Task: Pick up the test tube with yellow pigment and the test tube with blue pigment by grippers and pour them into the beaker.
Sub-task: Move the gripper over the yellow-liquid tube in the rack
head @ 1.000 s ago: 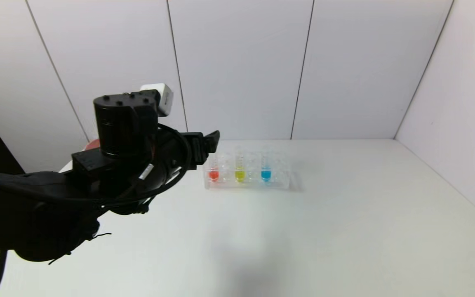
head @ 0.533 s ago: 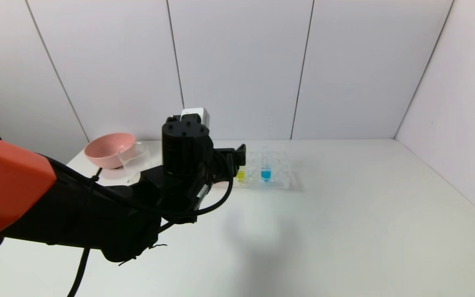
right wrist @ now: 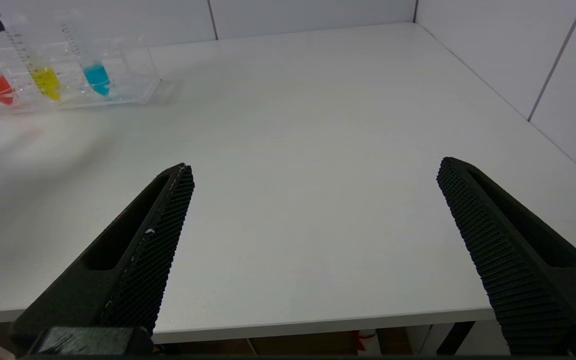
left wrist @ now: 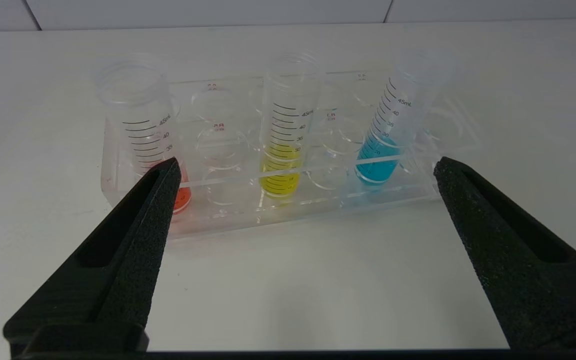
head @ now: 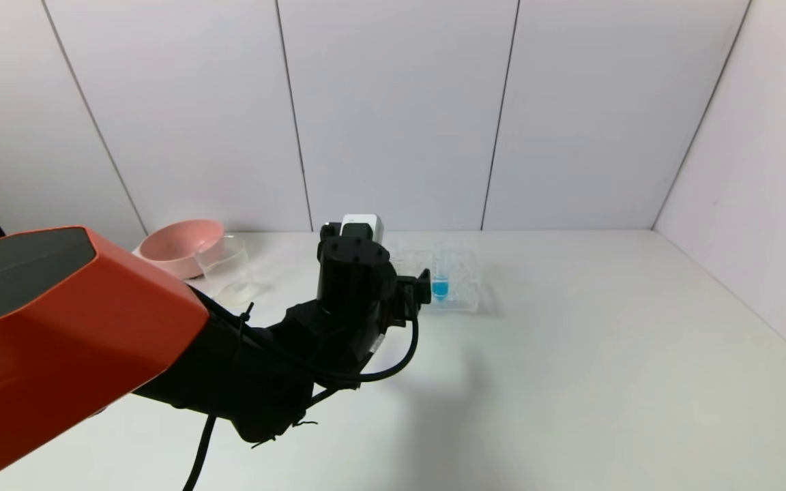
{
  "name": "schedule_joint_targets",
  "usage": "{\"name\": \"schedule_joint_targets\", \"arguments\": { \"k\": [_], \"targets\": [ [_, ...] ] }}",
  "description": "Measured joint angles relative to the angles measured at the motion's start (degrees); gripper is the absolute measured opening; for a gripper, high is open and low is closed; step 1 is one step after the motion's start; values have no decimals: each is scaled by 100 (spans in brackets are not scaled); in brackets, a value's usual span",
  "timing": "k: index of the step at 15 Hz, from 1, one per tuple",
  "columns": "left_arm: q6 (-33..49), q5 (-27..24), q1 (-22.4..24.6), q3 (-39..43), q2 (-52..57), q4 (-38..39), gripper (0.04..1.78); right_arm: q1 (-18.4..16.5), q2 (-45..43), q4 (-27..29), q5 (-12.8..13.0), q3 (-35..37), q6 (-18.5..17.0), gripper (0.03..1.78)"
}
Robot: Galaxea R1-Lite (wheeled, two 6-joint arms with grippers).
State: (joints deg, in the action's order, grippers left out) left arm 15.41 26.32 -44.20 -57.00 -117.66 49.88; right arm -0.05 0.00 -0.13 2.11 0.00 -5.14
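The test tube with yellow pigment and the test tube with blue pigment stand upright in a clear rack. My left gripper is open just short of the rack, nothing between its fingers, with the yellow tube roughly centred ahead. In the head view the left gripper hides the yellow tube; the blue tube shows beside it. The beaker stands far left next to a pink bowl. My right gripper hangs open over the table's front edge, far from the rack.
A tube with orange-red liquid fills the rack's end slot, partly behind one left finger. The pink bowl sits at the table's back left corner. White walls close the back and right sides.
My left arm has swung right and forward from the table's left side to the rack, uncovering the bowl and beaker and now covering the orange-red and yellow tubes in the head view.
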Motion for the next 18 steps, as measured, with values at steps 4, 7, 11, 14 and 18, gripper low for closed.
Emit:
{"name": "schedule_joint_targets", "arguments": {
  "k": [4,7,11,14,18],
  "targets": [
    [-41,-2,9,-258,-375,39,178,5,0,0,0,0,2,177],
    [-277,-4,72,-529,-640,35,178,5,0,0,0,0,0,177],
    [-518,-13,283,-862,-846,48,178,5,0,0,0,0,0,177],
    [-666,-22,350,-1185,-1007,48,178,5,0,0,0,0,0,177],
    [-701,-37,361,-1487,-1257,50,178,5,0,2,0,0,0,177]
  ]
}}
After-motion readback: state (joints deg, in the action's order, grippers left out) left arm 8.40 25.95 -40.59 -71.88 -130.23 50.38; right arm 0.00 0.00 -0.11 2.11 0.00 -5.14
